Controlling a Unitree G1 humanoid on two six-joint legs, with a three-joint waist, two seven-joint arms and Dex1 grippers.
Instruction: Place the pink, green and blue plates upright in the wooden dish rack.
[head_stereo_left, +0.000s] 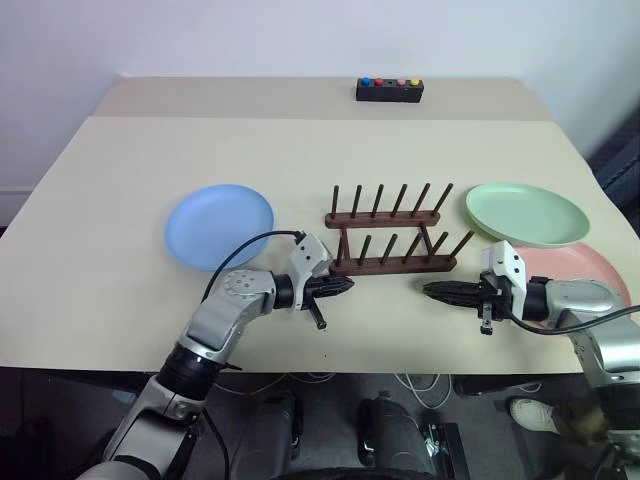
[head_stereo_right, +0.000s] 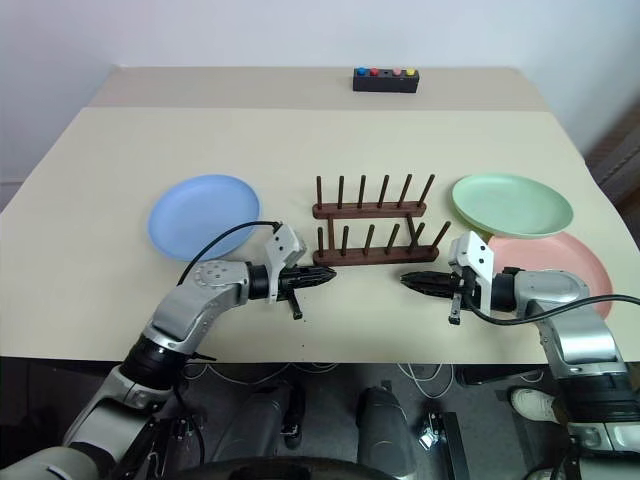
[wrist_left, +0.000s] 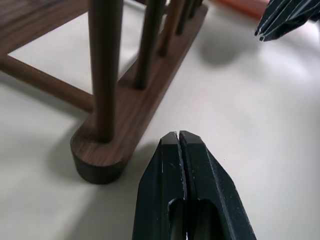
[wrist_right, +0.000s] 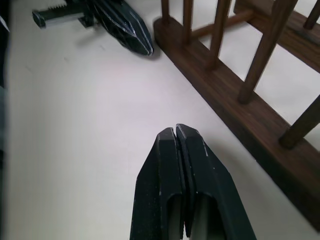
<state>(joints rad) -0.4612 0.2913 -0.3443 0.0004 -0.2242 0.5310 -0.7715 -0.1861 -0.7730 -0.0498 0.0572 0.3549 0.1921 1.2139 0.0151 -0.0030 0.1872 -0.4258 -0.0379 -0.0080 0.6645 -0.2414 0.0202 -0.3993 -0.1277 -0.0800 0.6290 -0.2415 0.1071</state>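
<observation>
The wooden dish rack (head_stereo_left: 390, 232) stands empty in the middle of the table. The blue plate (head_stereo_left: 218, 225) lies flat to its left. On the right the green plate (head_stereo_left: 526, 213) lies flat, and the pink plate (head_stereo_left: 575, 268) lies nearer, partly hidden under my right arm. My left gripper (head_stereo_left: 347, 284) is shut and empty, its tip close to the left end of the rack's near rail (wrist_left: 125, 125). My right gripper (head_stereo_left: 427, 290) is shut and empty too, low over the table just in front of the rack's right end, pointing at the left one.
A small black box (head_stereo_left: 389, 90) with coloured buttons sits at the back of the table. The table's front edge (head_stereo_left: 330, 368) runs some way nearer me than both grippers. A seam crosses the tabletop near the back.
</observation>
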